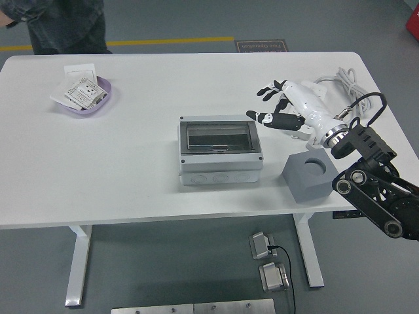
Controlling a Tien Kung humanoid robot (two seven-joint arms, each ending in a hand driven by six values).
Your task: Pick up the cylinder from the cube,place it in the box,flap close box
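Note:
A grey box (220,152) sits in the middle of the table with its dark see-through flap lying flat over the top. To its right rests a grey cube (311,175) with a round hole in its upper face; no cylinder shows in the hole or elsewhere. My right hand (275,104), white with black fingertips, hovers above the table to the right of the box and behind the cube, fingers spread and holding nothing. The left arm does not appear.
A purple bowl (99,103) of white packets stands at the back left with a white card behind it. A white power strip and coiled cable (346,84) lie at the back right. A person (62,26) stands beyond the far left corner.

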